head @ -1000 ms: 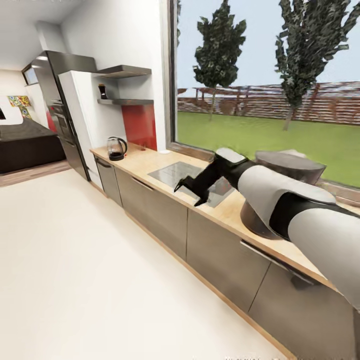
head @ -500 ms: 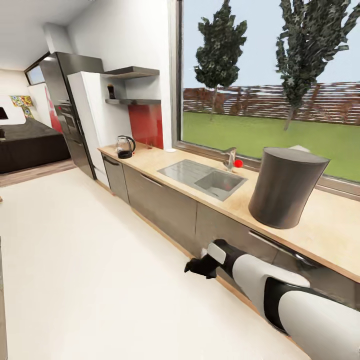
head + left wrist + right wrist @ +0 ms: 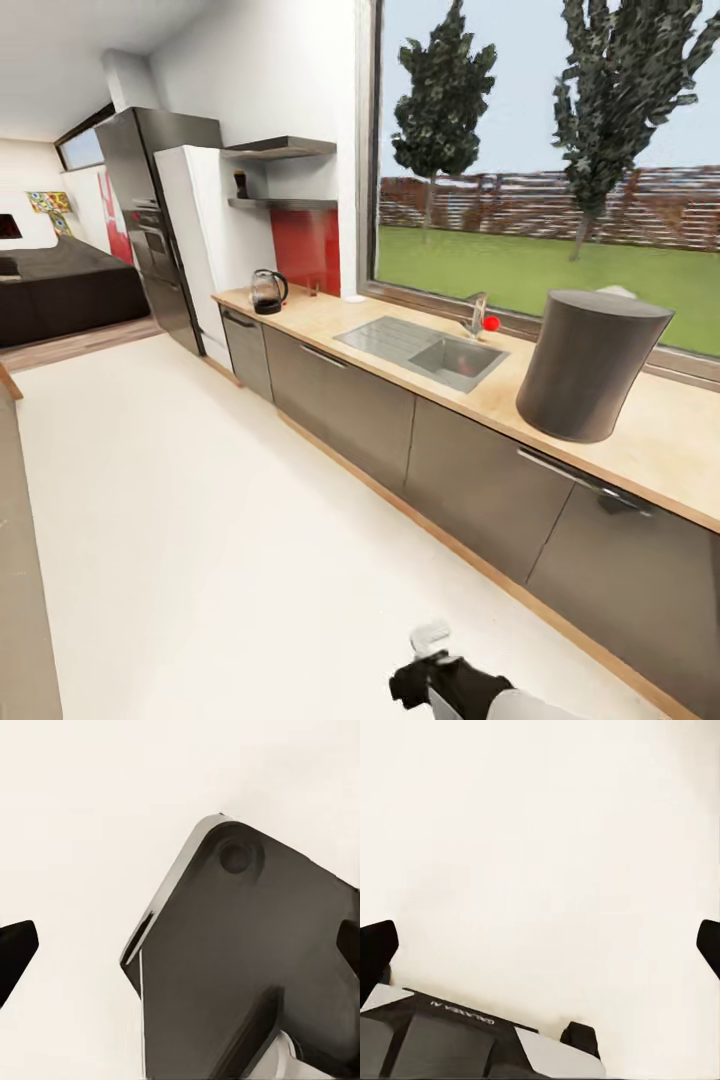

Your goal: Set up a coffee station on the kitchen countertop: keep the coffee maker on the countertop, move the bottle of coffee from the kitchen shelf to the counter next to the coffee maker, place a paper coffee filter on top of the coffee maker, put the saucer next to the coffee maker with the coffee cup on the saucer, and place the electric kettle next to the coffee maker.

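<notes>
The coffee maker, a tall dark grey cylinder, stands on the kitchen countertop at the right. The electric kettle sits at the counter's far left end. A small dark jar, apparently the bottle of coffee, stands on the lower kitchen shelf above the kettle. A small white flat thing, perhaps the saucer, lies by the window. My right gripper hangs low over the floor, far from the counter. Its fingers are wide apart in the right wrist view. My left gripper is open too, above my dark base.
A steel sink with a red-knobbed tap is set in the counter between kettle and coffee maker. A second shelf, white fridge and oven column stand at the far left. Pale floor stretches before the grey cabinets.
My right arm has dropped from over the sink to near the floor. The camera has also shifted, so the counter sits further right and the coffee maker is now unobstructed.
</notes>
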